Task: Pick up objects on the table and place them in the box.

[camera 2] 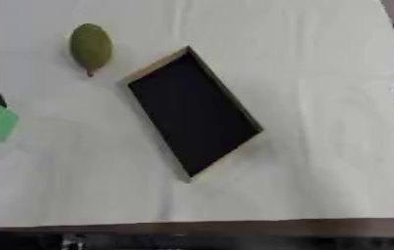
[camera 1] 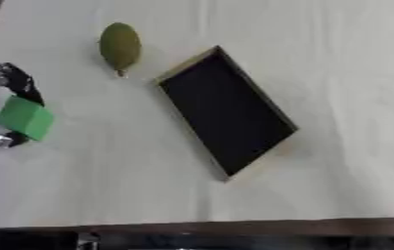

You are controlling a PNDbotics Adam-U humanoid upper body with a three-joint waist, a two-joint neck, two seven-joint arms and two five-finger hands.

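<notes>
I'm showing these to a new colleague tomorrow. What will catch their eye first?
Probably the dark box, lying askew mid-table with nothing in it. Next, the bright green block at the left edge, held in the left hand, and the olive-green fruit lying beyond the box's far left corner.

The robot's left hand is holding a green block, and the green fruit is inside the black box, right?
Not quite. The left hand does hold the green block, but the fruit is not in the box. It lies on the table beside the box's far corner, as the left eye view shows. The box has nothing in it.
</notes>
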